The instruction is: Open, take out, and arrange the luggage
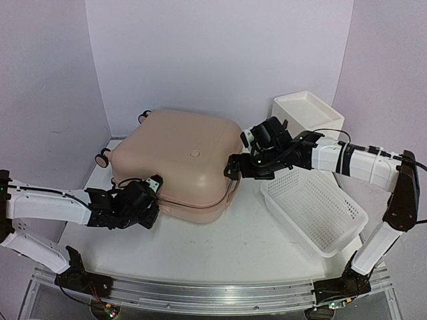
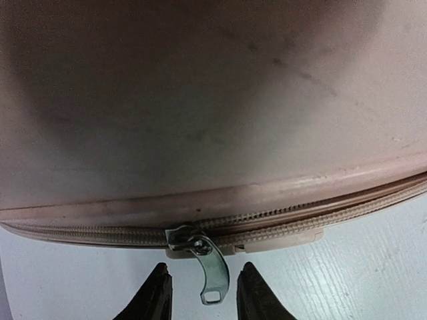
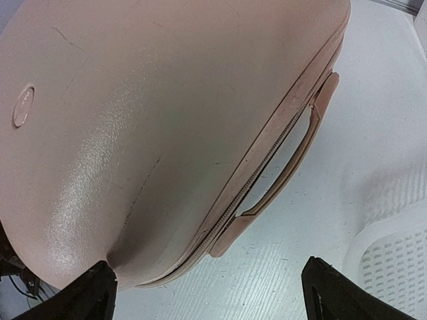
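Note:
The pale-pink luggage (image 1: 180, 160) lies flat and partly unzipped on the white table, wheels to the left. My left gripper (image 1: 155, 183) is at its near-left side. In the left wrist view that gripper (image 2: 204, 293) is open, and the metal zipper pull (image 2: 212, 270) hangs between the two fingertips with a small gap on each side. My right gripper (image 1: 233, 167) hovers at the case's right corner, by the side handle (image 3: 287, 167). In its wrist view this gripper (image 3: 210, 290) is wide open and holds nothing; its left finger (image 3: 93, 293) is close to the shell's corner.
A white perforated basket (image 1: 313, 207) sits on the table right of the luggage, under the right arm. A white bin (image 1: 307, 110) stands behind it by the back wall. Purple walls close in the left, back and right sides.

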Tool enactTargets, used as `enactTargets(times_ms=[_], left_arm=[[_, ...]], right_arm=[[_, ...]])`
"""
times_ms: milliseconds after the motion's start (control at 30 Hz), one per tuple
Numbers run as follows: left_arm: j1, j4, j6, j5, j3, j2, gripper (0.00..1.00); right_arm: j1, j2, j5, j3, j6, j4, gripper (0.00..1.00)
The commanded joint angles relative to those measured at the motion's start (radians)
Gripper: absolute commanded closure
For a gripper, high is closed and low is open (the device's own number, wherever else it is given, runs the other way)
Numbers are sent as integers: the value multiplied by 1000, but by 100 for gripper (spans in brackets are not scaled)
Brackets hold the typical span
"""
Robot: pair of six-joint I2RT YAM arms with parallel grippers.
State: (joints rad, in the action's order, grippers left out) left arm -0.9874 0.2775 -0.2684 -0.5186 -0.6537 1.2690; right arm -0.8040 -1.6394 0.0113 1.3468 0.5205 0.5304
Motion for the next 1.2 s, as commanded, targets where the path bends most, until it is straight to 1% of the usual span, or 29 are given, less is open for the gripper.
enactTargets(times_ms=[0,100,300,433,600,700,833,1000,1167], left_arm=[[-2,-70,44,-68,-40,48,68],[-2,-80,41,-90,-38,51,71],[-2,-86,10,-123,-10,-2,84],[1,-100,16,-84,10,-41,93],[32,-109,22,-2,28,-99,99],[88,-109,1,60,53,-148,100],[174,-120,-25,177,90,-206,100],[190,-127,-32,274,99,-226,100],[220,-113,-108,275,104,-208,100]], right_arm=[[-8,41,-4,20,9,-46,2],[-9,40,-3,21,8,-45,2],[-8,42,-3,21,3,-45,2],[-11,46,-3,17,-2,-45,2],[-17,46,-3,14,-6,-44,2],[-20,46,-1,11,-8,-44,2],[-21,46,1,9,-10,-44,2],[-21,45,0,10,-10,-44,2],[-21,41,1,10,-10,-43,2]])
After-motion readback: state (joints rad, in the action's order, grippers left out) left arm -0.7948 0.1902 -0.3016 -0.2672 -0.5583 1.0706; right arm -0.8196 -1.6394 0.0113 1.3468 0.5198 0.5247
